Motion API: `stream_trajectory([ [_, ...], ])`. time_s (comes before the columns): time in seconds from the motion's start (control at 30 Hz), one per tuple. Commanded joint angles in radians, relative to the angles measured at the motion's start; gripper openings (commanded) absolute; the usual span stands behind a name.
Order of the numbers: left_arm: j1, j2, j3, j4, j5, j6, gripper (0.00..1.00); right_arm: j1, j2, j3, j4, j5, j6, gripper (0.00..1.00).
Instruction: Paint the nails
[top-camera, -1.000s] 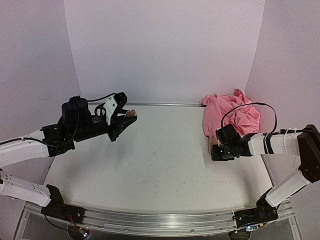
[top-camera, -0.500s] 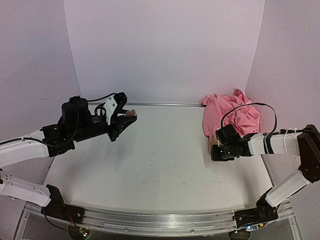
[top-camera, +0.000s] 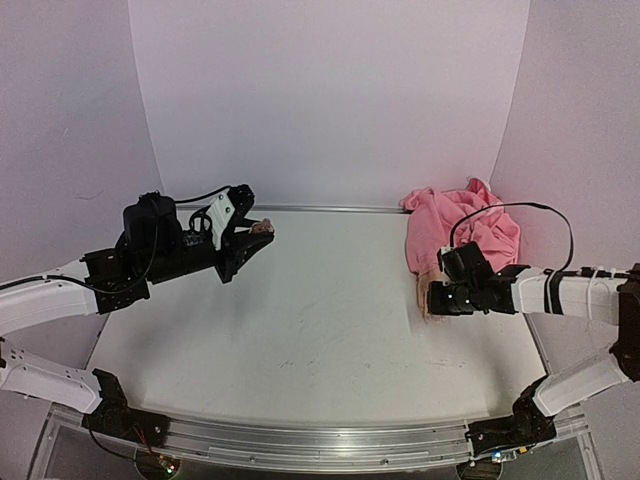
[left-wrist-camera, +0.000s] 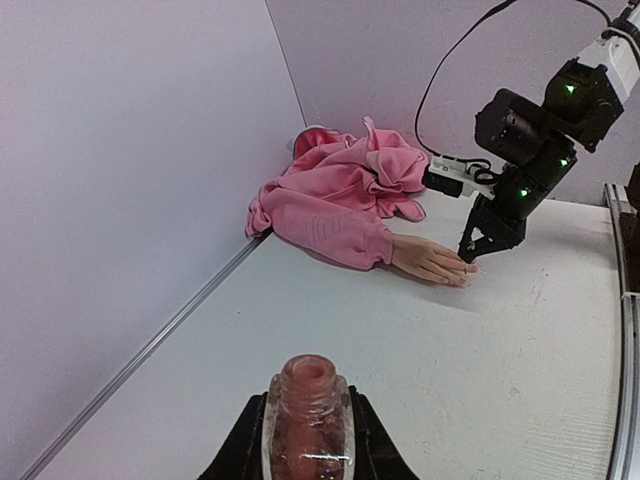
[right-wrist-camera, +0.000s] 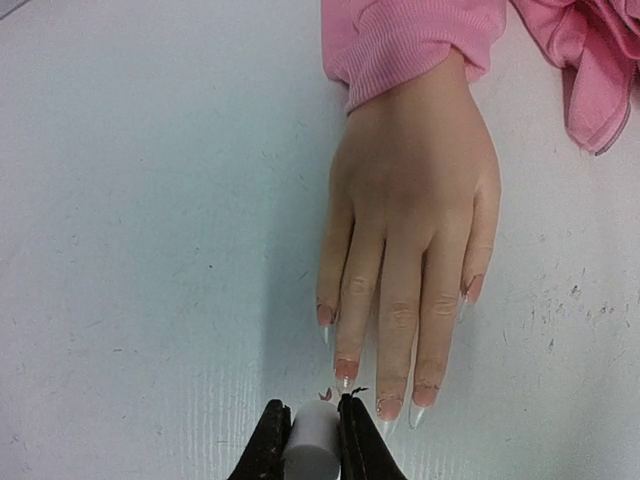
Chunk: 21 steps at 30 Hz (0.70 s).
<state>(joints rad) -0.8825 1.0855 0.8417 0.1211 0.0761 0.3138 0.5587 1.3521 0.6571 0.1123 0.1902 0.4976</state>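
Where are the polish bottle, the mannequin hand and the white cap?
polish bottle (left-wrist-camera: 307, 435), left wrist view, glass body under the neck.
mannequin hand (right-wrist-camera: 415, 190), right wrist view, back of the hand.
white cap (right-wrist-camera: 313, 445), right wrist view, middle of its side.

A flat white matte table (top-camera: 300, 330) carries everything, with a thin metal strip (top-camera: 330, 208) along its 12 o'clock edge and a ribbed aluminium rail (top-camera: 320, 445) along its 6 o'clock edge. Its surface bears faint dark scuffs and specks (top-camera: 300, 362), mostly toward 6 o'clock. A crumpled pink knitted sweater (top-camera: 470, 225) lies heaped in the corner at about 2 o'clock. From its ribbed cuff a flesh-coloured mannequin hand (right-wrist-camera: 415, 200) lies palm down at 3 o'clock, flat on the tabletop, fingers slightly spread and pointing toward 7 o'clock. Its long pale nails (right-wrist-camera: 424, 397) show pinkish colour near their bases.
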Motion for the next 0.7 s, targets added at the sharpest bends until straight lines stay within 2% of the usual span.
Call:
stream_trajectory([
  [0.0, 0.005, -0.028, 0.003, 0.043, 0.011, -0.016, 0.00, -0.004, -0.059, -0.017, -0.012, 0.032, -0.008, 0.00],
  [0.67, 0.005, -0.033, 0.000, 0.043, 0.002, -0.007, 0.00, -0.006, 0.061, 0.006, 0.043, 0.069, -0.004, 0.00],
])
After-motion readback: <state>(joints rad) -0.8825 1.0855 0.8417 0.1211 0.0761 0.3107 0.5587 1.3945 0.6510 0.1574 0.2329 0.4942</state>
